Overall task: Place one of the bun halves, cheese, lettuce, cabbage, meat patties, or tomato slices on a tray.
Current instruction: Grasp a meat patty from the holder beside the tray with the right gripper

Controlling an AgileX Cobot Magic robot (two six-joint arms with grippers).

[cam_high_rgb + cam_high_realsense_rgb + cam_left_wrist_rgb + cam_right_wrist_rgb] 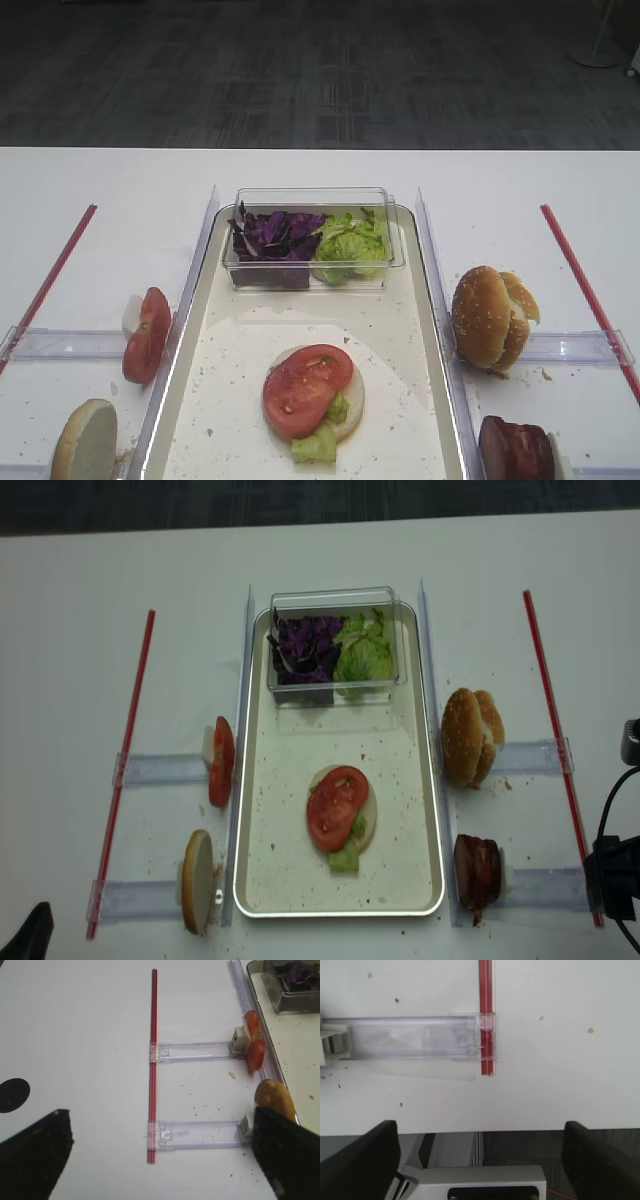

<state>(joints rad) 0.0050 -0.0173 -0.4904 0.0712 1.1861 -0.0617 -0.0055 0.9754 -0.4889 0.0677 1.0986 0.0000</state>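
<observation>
Both end effectors gape empty; glossy seedy tomato slice [305,388] tops tray [400,340].

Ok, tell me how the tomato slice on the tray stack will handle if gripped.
The tomato slice looks wet and glossy, so probably slippery. It is thin and likely floppy. It rests atop lettuce, so a push may slide it.
</observation>
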